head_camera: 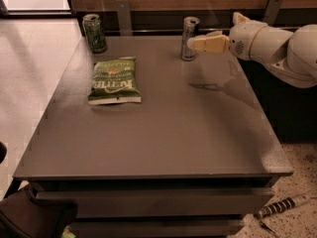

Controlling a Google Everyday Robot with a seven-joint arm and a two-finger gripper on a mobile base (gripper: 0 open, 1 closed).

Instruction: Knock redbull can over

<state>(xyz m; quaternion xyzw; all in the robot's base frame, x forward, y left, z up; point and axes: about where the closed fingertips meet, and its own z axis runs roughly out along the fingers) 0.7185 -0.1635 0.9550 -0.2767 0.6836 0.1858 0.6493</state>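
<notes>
The redbull can [188, 37], slim and silver with dark panels, stands upright near the back edge of the grey table [163, 133]. My gripper [194, 43] comes in from the right at can height. One of its cream fingertips [205, 43] is in front of the can's right side, with a gap between them. The white arm [277, 48] stretches off to the right edge.
A dark green can [94, 32] stands upright at the back left corner. A green chip bag [114, 81] lies flat left of centre. A wooden wall with metal brackets runs behind the table. A striped object [280, 207] lies on the floor at lower right.
</notes>
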